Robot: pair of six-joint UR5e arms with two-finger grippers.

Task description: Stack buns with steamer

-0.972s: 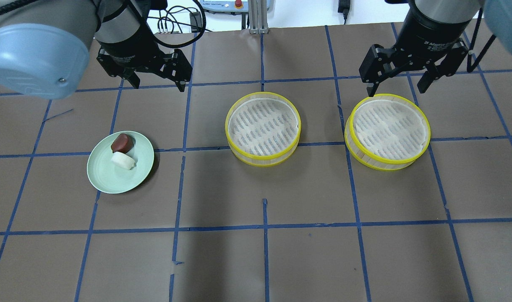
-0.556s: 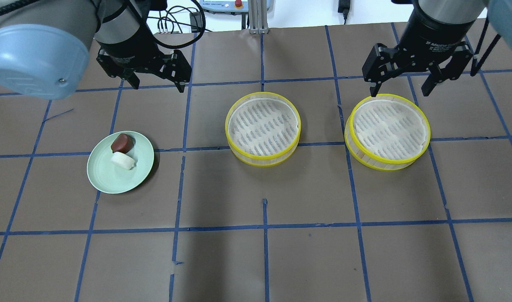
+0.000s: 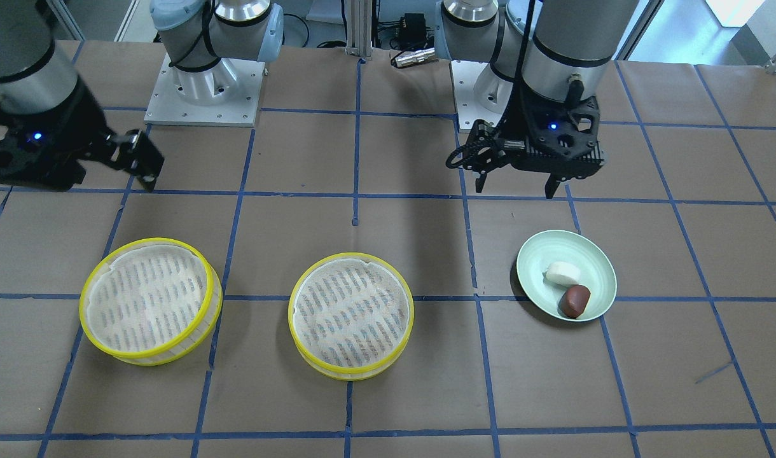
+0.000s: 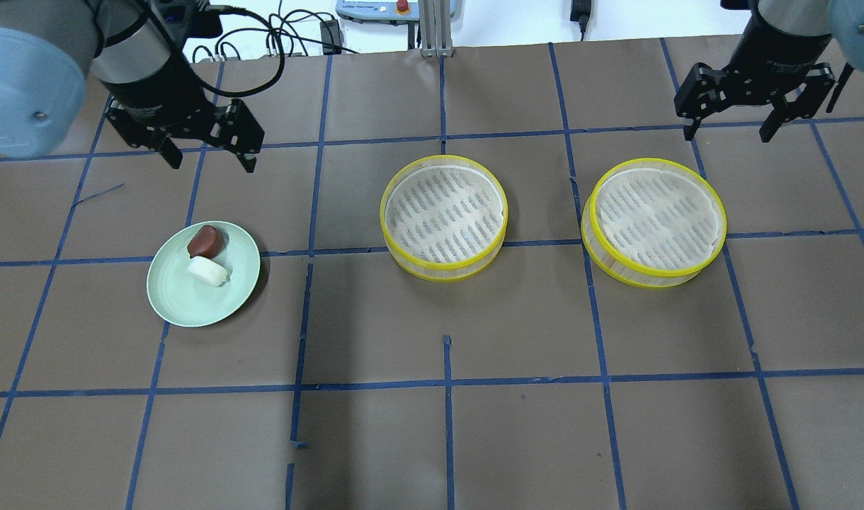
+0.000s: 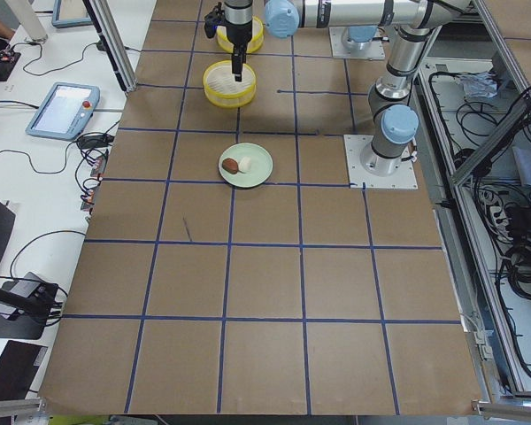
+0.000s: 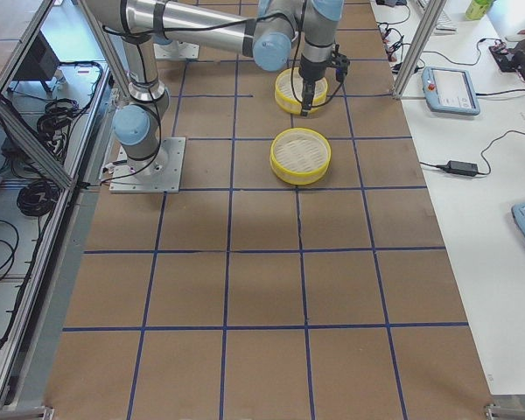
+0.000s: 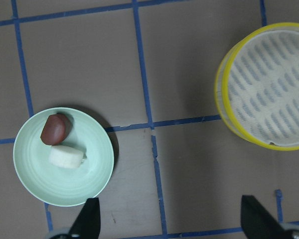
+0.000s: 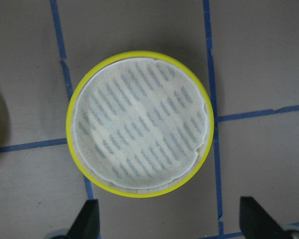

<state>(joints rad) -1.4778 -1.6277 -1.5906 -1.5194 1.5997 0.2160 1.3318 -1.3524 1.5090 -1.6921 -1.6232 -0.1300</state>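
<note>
A white bun [image 4: 207, 271] and a reddish-brown bun [image 4: 205, 241] lie side by side on a pale green plate [image 4: 180, 301] at the table's left. Two empty yellow-rimmed steamer trays stand apart, one in the middle [image 4: 443, 212] and one on the right [image 4: 655, 219]. My left gripper [image 4: 211, 161] is open and empty, beyond the plate. My right gripper [image 4: 726, 131] is open and empty, beyond the right tray. The left wrist view shows the plate [image 7: 35, 189], both buns and part of the middle tray [image 7: 269, 84]. The right wrist view shows the right tray [image 8: 139, 129].
The table is brown with blue tape grid lines. The arm bases [image 3: 203, 89] and cables sit at the robot's edge. A tablet [image 5: 64, 108] and cables lie on the side bench.
My left gripper has moved left, closer to the plate. My right gripper has moved right and back, away from the right tray's far rim. Buns and trays have not moved.
</note>
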